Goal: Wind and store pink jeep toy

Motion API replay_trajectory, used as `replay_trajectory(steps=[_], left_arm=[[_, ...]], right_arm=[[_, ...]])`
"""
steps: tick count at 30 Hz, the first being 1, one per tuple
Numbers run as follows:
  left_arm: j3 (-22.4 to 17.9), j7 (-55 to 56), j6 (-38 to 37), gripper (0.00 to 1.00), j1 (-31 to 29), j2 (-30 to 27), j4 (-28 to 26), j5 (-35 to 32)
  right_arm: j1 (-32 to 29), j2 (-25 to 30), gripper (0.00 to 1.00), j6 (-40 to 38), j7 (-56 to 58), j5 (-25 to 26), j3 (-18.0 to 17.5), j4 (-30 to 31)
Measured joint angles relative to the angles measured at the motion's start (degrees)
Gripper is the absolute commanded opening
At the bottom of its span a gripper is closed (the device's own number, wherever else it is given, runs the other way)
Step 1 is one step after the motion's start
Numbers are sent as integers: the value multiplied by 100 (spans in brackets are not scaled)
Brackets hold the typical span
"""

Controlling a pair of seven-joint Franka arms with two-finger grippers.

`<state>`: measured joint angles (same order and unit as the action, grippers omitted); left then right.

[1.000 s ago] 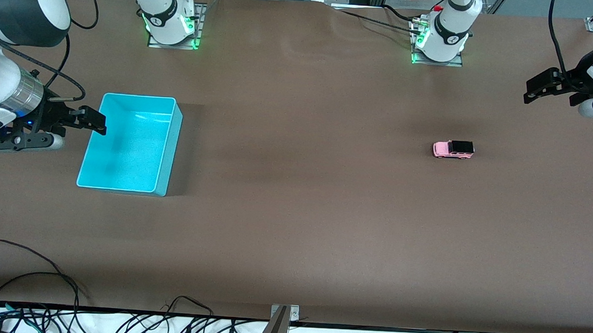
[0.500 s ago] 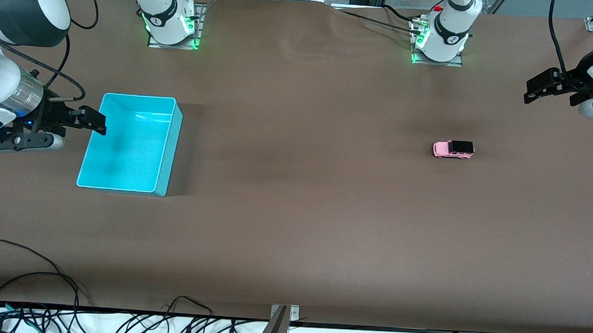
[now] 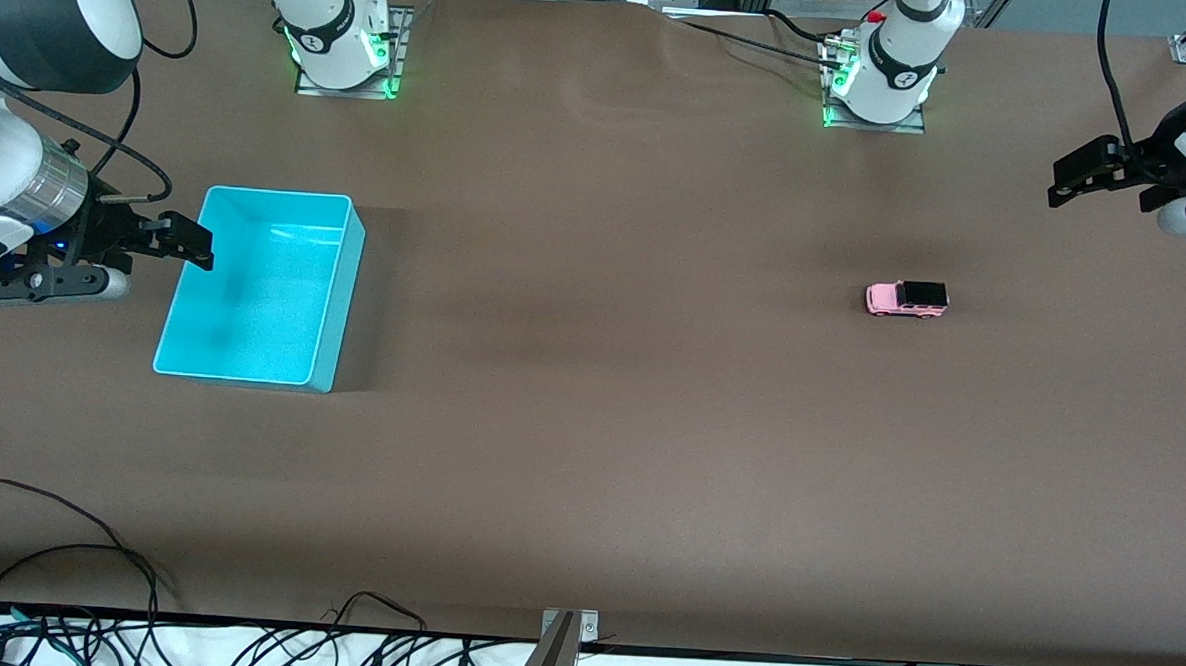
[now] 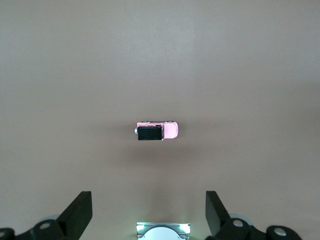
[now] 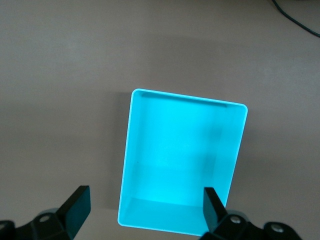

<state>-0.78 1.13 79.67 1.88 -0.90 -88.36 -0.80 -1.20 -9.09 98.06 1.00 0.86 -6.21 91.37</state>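
Observation:
The pink jeep toy [image 3: 907,299], pale pink with a black roof, stands alone on the brown table toward the left arm's end; it also shows in the left wrist view [image 4: 157,131]. My left gripper [image 3: 1105,185] hangs open above the table's end, well apart from the jeep, and nothing sits between its fingers [image 4: 148,200]. An empty turquoise bin [image 3: 346,302] stands toward the right arm's end. My right gripper [image 3: 171,245] hovers open over the bin's outer edge. The right wrist view looks down into the bin [image 5: 180,150] between the open fingers [image 5: 146,197].
Both arm bases [image 3: 340,42] [image 3: 879,80] with green lights stand along the table's edge farthest from the front camera. Loose cables [image 3: 91,591] and a metal bracket [image 3: 568,627] line the nearest edge. Bare brown table stretches between bin and jeep.

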Motion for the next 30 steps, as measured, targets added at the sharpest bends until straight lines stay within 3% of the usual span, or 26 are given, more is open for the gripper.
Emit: replay_trajectory(steps=[30], left_arm=[[0,0,-112,100,-4,2,0,0]], right_arm=[[-5,0,100,13,0,0,4,0]])
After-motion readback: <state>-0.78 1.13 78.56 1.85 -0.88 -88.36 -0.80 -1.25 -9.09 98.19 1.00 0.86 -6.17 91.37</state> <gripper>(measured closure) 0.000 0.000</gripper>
